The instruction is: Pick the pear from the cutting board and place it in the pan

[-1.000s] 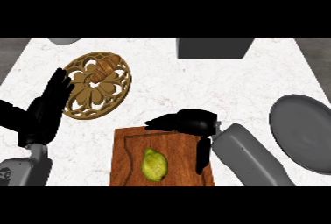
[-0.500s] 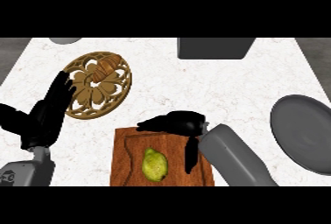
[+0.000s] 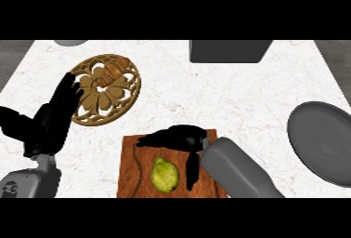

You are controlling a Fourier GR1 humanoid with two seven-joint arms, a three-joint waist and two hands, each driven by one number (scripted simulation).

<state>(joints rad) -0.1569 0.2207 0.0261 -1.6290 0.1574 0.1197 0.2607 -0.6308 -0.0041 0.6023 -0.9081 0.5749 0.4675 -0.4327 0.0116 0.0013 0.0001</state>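
Closer now, right robot hand [image 3: 175, 138] above pear [image 3: 165, 174]; pan [image 3: 322, 142] seemingly empty.

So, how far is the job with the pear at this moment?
Nothing is finished yet: the pear lies on the cutting board, not held. In hand is the approach: the right hand hangs over the board's far end, just beyond the pear, fingers hanging beside it. Left to do: grasp the pear, carry it right and put it in the grey pan. The left hand rests open at the left.
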